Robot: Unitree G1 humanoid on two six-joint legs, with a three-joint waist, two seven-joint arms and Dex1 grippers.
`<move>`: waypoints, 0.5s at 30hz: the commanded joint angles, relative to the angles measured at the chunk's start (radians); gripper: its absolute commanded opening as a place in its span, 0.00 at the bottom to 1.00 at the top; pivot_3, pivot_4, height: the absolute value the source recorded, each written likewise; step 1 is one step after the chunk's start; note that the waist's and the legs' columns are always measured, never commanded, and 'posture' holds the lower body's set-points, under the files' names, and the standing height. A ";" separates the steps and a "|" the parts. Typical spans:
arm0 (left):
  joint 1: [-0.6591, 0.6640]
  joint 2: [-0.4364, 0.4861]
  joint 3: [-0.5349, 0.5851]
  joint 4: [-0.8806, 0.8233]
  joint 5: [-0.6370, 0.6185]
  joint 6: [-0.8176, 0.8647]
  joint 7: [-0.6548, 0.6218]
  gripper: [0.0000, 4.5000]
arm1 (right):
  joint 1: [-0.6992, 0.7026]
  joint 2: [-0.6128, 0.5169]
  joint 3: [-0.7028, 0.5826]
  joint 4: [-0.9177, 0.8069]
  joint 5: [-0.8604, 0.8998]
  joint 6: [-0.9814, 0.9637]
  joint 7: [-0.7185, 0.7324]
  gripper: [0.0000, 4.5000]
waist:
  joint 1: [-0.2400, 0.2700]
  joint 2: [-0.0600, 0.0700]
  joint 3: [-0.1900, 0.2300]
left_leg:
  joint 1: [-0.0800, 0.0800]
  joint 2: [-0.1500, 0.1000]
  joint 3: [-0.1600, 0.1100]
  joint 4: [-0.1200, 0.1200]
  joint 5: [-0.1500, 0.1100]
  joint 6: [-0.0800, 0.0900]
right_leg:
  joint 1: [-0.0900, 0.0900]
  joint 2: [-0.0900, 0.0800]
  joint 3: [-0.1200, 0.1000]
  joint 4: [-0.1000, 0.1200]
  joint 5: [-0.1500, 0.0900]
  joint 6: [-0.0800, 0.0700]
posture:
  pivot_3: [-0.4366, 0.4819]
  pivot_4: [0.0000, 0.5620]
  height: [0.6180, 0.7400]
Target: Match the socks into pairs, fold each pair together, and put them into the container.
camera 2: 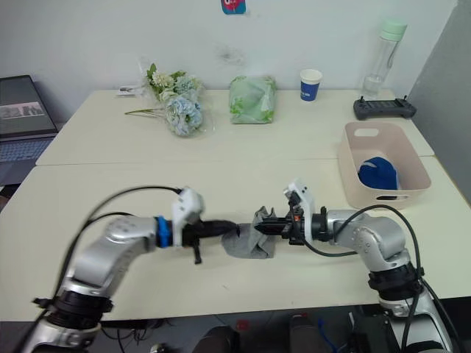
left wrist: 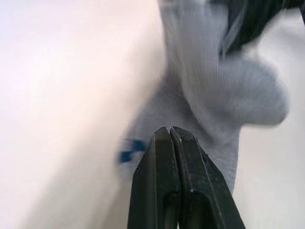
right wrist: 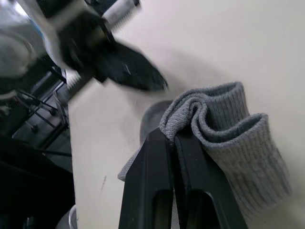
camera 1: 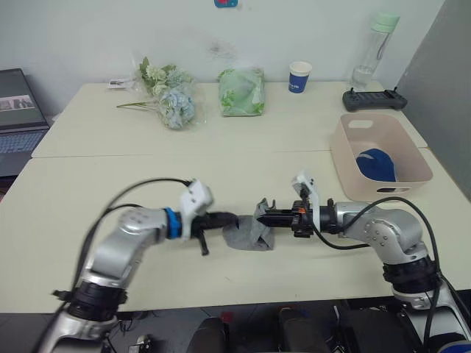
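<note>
Over the table's (camera 1: pixel 88 184) front half, the right gripper (camera 1: pixel 263 218) pinches the grey socks (camera 1: pixel 250 234); the left gripper (camera 1: pixel 234 218), fingers together, touches them. The tub (camera 1: pixel 346 158) holds blue socks (camera 1: pixel 377 165); cup (camera 1: pixel 299 76), flowers (camera 1: pixel 168 92) and green bundle (camera 1: pixel 241 92) stand well behind.

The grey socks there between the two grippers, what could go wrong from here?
The right gripper is shut on only an edge of the grey socks, so the fold may slip out or unroll on the way to the container. The left gripper is shut beside the fabric and could drag the bundle.
</note>
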 commanded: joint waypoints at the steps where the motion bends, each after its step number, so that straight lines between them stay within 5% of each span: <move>1: -0.002 0.050 0.084 -0.059 -0.062 0.048 0.004 0.00 | -0.040 0.044 0.048 0.021 -0.039 -0.047 0.010 0.01 | 0.000 0.000 0.000 | 0.000 0.000 0.000 0.000 0.000 0.000 | 0.000 0.000 0.000 0.000 0.000 0.000 | 0.48 0.27 1.00; 4: 0.019 0.071 0.089 -0.049 -0.042 0.025 0.018 0.00 | -0.061 0.091 0.086 0.047 -0.064 -0.061 0.009 0.01 | 0.000 0.000 0.000 | 0.000 0.000 0.001 0.000 0.000 0.000 | 0.000 0.000 0.000 0.000 0.000 0.000 | 0.48 0.27 1.00; 7: 0.026 0.061 0.082 -0.047 -0.041 0.013 0.036 0.00 | -0.065 0.112 0.085 0.034 -0.055 -0.053 0.023 0.16 | 0.002 0.000 0.000 | 0.000 0.000 0.000 0.000 0.000 0.000 | 0.000 0.000 0.000 0.000 0.000 0.000 | 0.48 0.27 1.00; 15: -0.022 0.030 0.081 -0.086 -0.120 0.050 0.034 0.00 | -0.056 0.104 -0.046 -0.095 0.079 0.091 -0.013 0.78 | 0.004 0.000 0.000 | -0.001 -0.001 -0.001 0.000 0.000 0.000 | 0.000 -0.001 0.001 0.000 0.000 0.000 | 0.48 0.27 1.00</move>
